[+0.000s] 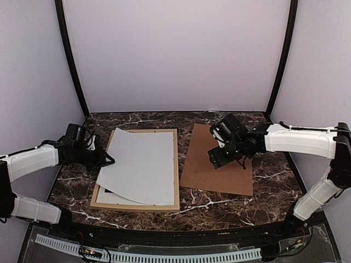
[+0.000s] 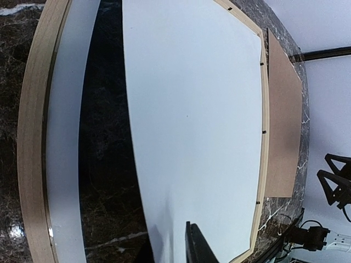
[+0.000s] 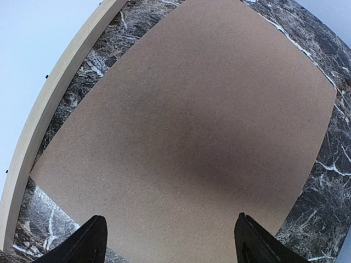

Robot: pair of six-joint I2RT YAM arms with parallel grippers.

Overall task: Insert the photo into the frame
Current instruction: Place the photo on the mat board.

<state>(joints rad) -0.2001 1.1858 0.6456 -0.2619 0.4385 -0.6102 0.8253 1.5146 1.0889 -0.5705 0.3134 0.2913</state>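
The light wooden frame (image 1: 176, 164) (image 2: 30, 164) lies flat left of the table's centre. Over it, slightly askew, lies the photo (image 1: 142, 164) (image 2: 197, 109), plain white side up, its left edge raised a little. My left gripper (image 1: 108, 160) (image 2: 170, 252) is at that raised edge. One finger (image 2: 198, 246) shows above the sheet and the other is mostly hidden under it, so I cannot see whether they pinch it. My right gripper (image 1: 218, 160) (image 3: 171, 241) hovers open over the brown board, holding nothing.
The brown backing board (image 1: 203, 170) (image 3: 186, 126) lies flat right of the frame, almost touching its right rail (image 3: 49, 109). A white mat border (image 1: 109, 197) (image 2: 66, 137) shows inside the frame, uncovered at the near left. Dark marble table (image 1: 230, 205) all around.
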